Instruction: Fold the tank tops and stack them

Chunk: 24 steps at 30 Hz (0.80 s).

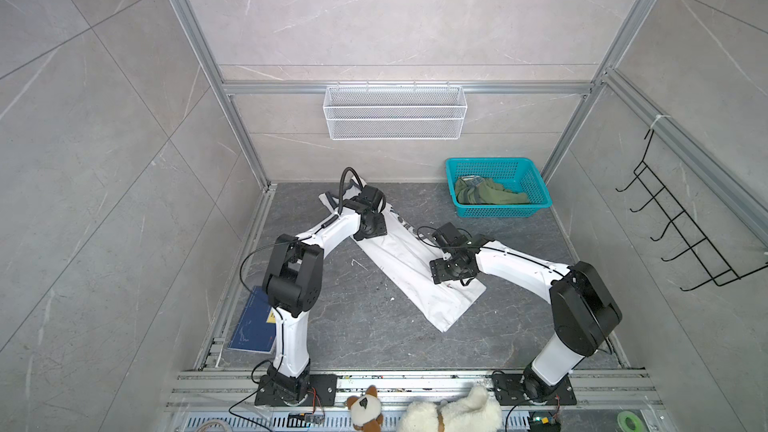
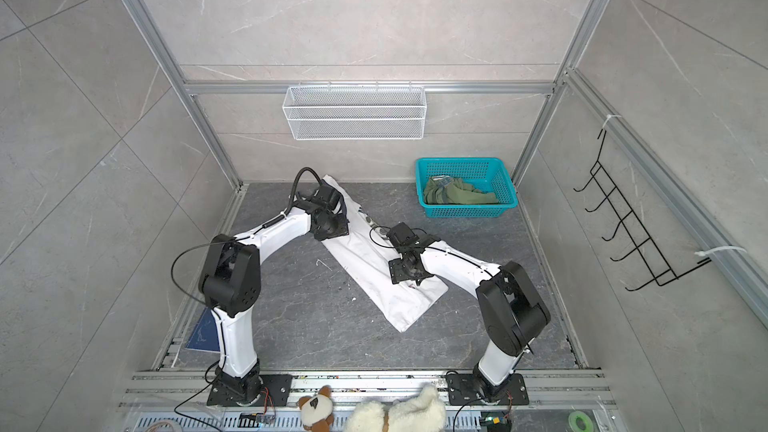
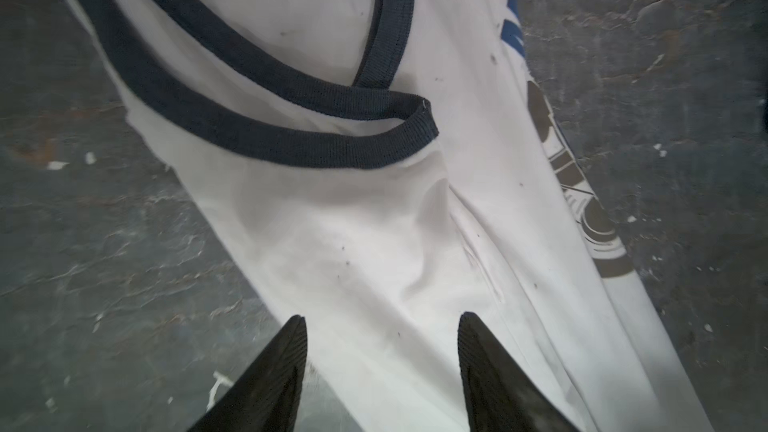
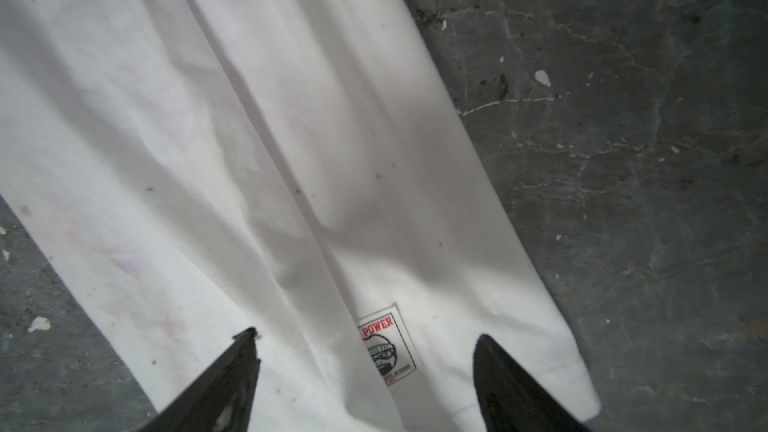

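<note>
Grey tabletop [image 1: 365, 326], white tank top [image 1: 395, 259]

Both top views look down from high above the table [image 1: 374, 326]; wrist views closely face the white tank top [image 3: 374, 243].

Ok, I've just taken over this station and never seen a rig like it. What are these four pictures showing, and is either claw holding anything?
You have two robot arms, the left arm and the right arm, each ending in a two-fingered gripper. The two wide pictures come from one overhead stereo camera; the two close-ups come from cameras on the wrists, looking past the black fingers. On the dark table the white tank top lies folded into a long narrow strip. The olive tank top sits crumpled in the teal basket. The left gripper is over the navy-trimmed strap end, the right gripper over the hem end with the small label. Both are open, nothing between the fingers.
</note>
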Each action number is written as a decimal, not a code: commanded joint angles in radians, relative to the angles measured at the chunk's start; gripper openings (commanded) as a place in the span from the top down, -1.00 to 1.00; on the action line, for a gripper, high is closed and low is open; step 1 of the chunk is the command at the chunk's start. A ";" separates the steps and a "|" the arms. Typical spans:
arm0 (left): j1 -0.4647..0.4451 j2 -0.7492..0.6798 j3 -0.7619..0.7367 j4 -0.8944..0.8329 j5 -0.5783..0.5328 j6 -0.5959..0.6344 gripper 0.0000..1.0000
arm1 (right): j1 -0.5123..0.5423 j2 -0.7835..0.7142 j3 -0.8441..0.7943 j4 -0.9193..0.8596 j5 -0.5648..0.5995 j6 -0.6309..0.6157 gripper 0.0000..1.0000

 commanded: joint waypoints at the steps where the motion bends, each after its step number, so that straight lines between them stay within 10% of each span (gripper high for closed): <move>1: 0.017 0.090 0.083 0.035 0.031 0.009 -0.20 | 0.000 0.033 -0.019 -0.017 0.024 -0.017 -0.67; 13: 0.005 0.290 0.271 -0.015 0.036 0.085 -0.16 | 0.025 0.109 -0.127 0.003 -0.091 0.055 -0.44; 24: -0.055 0.380 0.435 -0.095 0.082 0.237 -0.17 | 0.342 0.008 -0.218 0.090 -0.196 0.318 -0.32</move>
